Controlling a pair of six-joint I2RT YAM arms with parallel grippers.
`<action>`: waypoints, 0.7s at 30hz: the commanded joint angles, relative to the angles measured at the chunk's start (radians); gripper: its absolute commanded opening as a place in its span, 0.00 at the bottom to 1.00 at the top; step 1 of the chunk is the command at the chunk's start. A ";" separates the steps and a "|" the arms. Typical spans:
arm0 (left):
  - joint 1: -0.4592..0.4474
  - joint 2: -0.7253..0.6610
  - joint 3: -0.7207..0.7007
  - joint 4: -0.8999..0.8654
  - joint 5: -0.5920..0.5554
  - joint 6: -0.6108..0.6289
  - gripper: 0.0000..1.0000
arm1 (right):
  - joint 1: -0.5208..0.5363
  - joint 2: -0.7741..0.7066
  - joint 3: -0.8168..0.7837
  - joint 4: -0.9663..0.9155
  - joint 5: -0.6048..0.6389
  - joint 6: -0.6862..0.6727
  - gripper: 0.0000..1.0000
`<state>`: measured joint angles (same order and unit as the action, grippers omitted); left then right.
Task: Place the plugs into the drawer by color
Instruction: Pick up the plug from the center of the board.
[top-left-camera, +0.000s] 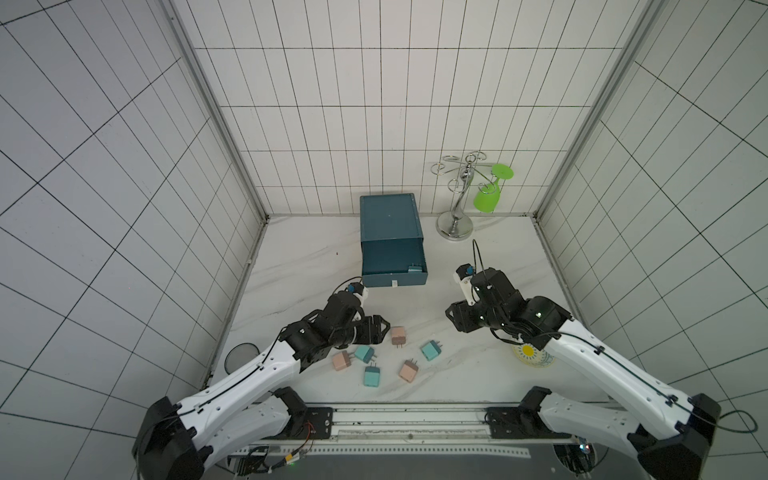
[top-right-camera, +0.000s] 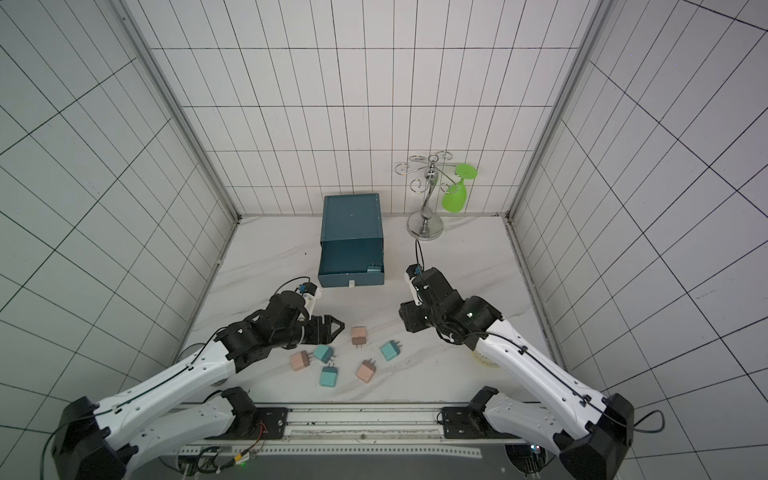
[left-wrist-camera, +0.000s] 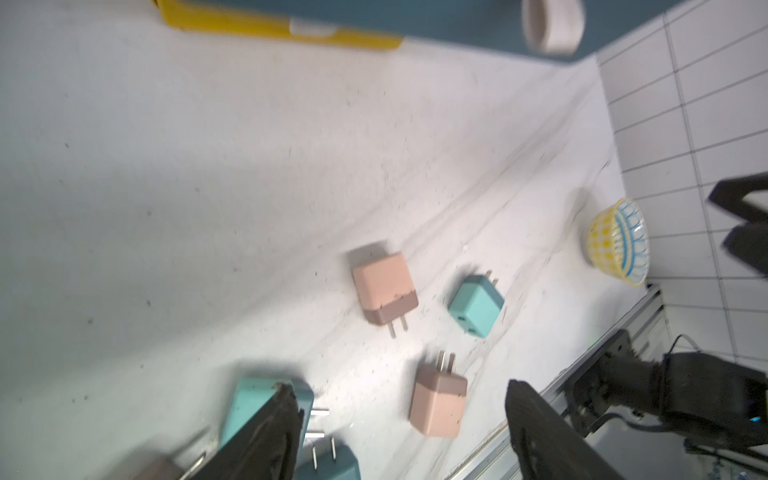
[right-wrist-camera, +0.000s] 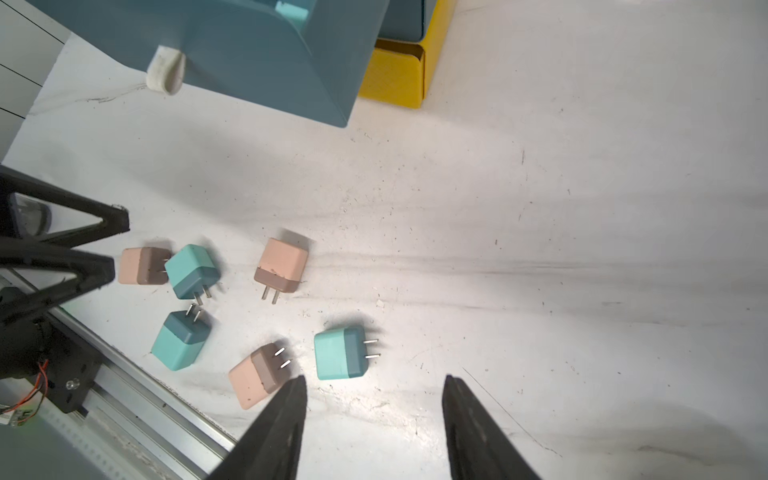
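Holding left gripper wide and empty at the pile's left edge. Holding right gripper parted, empty, above the tabletop right of the pile. Seeing three teal plugs and three pink plugs lying loose near the front. Spotting a fourth teal plug inside the open drawer, front right corner.

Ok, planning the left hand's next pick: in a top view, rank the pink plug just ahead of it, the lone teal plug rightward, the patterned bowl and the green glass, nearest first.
From the left hand:
1. Pink plug, just ahead.
2. Teal plug, further right.
3. Bowl, far right, near the front.
4. Green glass, hanging far back right.
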<state>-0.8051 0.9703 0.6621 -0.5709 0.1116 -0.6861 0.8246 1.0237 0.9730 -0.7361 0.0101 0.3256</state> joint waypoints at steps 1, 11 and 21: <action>-0.158 0.010 0.004 -0.206 -0.223 -0.086 0.80 | -0.005 -0.041 -0.025 0.071 0.067 -0.010 0.57; -0.473 0.220 0.010 -0.336 -0.367 -0.351 0.78 | -0.007 -0.056 -0.048 0.082 0.102 -0.017 0.58; -0.475 0.452 0.041 -0.216 -0.388 -0.320 0.67 | -0.008 -0.067 -0.062 0.093 0.110 -0.013 0.58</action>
<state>-1.2766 1.3792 0.6670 -0.8436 -0.2455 -1.0077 0.8242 0.9638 0.9417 -0.6575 0.0963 0.3176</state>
